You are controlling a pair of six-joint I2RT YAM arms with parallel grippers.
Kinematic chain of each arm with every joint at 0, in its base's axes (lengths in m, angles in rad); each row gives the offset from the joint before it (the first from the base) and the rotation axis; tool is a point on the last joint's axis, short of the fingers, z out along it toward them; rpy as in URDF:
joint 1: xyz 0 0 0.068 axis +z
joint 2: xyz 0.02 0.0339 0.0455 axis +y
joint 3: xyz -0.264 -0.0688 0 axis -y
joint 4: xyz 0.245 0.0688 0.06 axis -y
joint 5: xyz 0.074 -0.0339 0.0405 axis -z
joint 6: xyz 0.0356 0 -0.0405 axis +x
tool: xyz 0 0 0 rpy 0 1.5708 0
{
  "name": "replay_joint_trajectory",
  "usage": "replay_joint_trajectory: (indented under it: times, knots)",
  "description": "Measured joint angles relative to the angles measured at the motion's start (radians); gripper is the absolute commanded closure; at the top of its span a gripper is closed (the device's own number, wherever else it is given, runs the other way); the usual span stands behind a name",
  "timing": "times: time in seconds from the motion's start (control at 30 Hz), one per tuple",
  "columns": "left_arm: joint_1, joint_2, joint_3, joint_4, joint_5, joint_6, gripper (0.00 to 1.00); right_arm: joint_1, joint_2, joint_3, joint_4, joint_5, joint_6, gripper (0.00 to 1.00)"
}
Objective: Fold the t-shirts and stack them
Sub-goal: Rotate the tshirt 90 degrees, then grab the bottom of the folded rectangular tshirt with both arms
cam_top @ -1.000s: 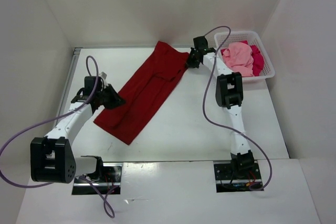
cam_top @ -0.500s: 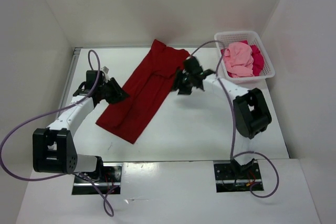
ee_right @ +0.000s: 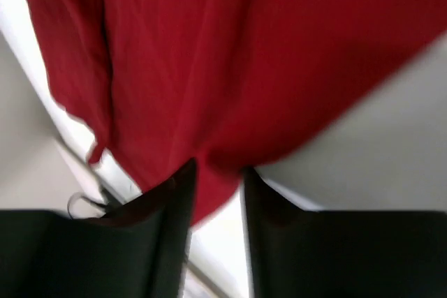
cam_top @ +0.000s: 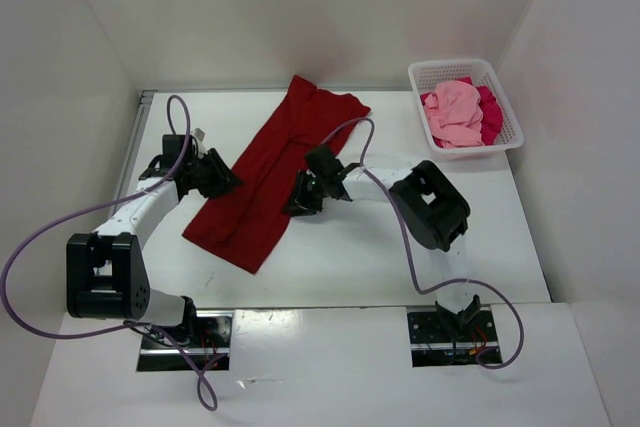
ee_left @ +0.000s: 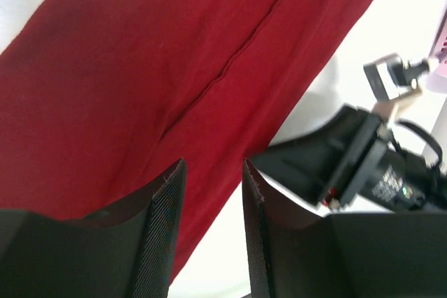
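Note:
The dark red t-shirt [cam_top: 275,172] lies flat on the table as a long diagonal strip, folded lengthwise. My left gripper [cam_top: 224,184] is at its left edge and my right gripper [cam_top: 300,203] at its right edge, across from each other. In the left wrist view the left gripper [ee_left: 213,169] is open just above the red cloth [ee_left: 160,68]. In the blurred right wrist view the right gripper [ee_right: 218,169] is open over the cloth's edge [ee_right: 230,68]. The light pink shirt [cam_top: 453,113] and the crimson-magenta shirt [cam_top: 491,112] lie crumpled in the basket.
The white lattice basket [cam_top: 508,112] stands at the back right. White walls close the table at the back and both sides. My right arm [ee_left: 363,165] shows in the left wrist view, just past the shirt's edge.
My right gripper has swung from the shirt's far right corner down and left to the middle of its right edge. My left gripper has barely shifted. The shirt lies as before.

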Motion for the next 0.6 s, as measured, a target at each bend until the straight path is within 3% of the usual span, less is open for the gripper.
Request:
replay_joint_trajectory:
  times: [0.03, 0.1, 0.17, 0.3, 0.5, 0.53, 0.57, 0.6]
  knots:
    - [0.0, 0.0, 0.0, 0.0, 0.001, 0.003, 0.55, -0.002, 0.022, 0.018, 0.013, -0.002, 0.007, 0.82]
    - [0.0, 0.0, 0.0, 0.0, 0.003, 0.003, 0.55, -0.003, 0.053, 0.044, 0.03, -0.006, 0.021, 0.95]
    - [0.0, 0.0, -0.001, 0.0, 0.005, 0.003, 0.55, -0.01, 0.065, 0.052, 0.03, -0.012, 0.018, 1.0]
    - [-0.004, 0.0, -0.006, -0.001, 0.005, 0.008, 0.55, -0.04, 0.003, -0.013, -0.004, 0.013, -0.019, 1.0]
    - [-0.065, 0.0, -0.057, -0.01, -0.002, 0.008, 0.55, -0.224, -0.265, -0.237, -0.145, 0.096, -0.118, 0.81]
    - [-0.085, 0.0, -0.068, -0.019, -0.003, 0.008, 0.55, -0.257, -0.319, -0.275, -0.159, 0.117, -0.128, 0.63]
    - [-0.099, -0.002, -0.078, -0.025, -0.003, 0.008, 0.55, -0.267, -0.343, -0.29, -0.167, 0.127, -0.129, 0.63]
    - [-0.116, -0.007, -0.093, -0.032, -0.004, 0.007, 0.55, -0.277, -0.383, -0.322, -0.165, 0.132, -0.135, 0.5]
